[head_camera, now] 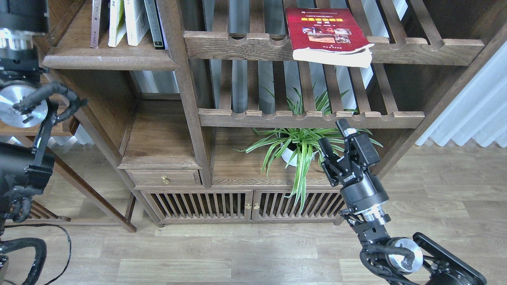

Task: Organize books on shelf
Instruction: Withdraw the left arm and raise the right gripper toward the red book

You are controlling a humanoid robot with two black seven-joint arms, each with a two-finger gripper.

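Observation:
A red book (326, 33) with small photos on its cover lies flat on the upper slatted rack, its front end sticking out over the notched rail. The shelf (107, 59), a solid dark-brown board with a thick rounded front edge, is at the upper left and carries several thin standing books (126, 21). The yellow-green and maroon books are among them. My right gripper (334, 135) is open and empty, well below the red book and in front of a plant. My left gripper (20, 16) is at the top left corner, with its fingers cut off by the frame edge.
A potted spider plant (295, 148) stands in the lower compartment just behind my right gripper. A second slatted rack (309, 118) runs just above that gripper. A cabinet with slatted doors (245, 204) and a small drawer (164, 178) is below. There is wooden floor in front.

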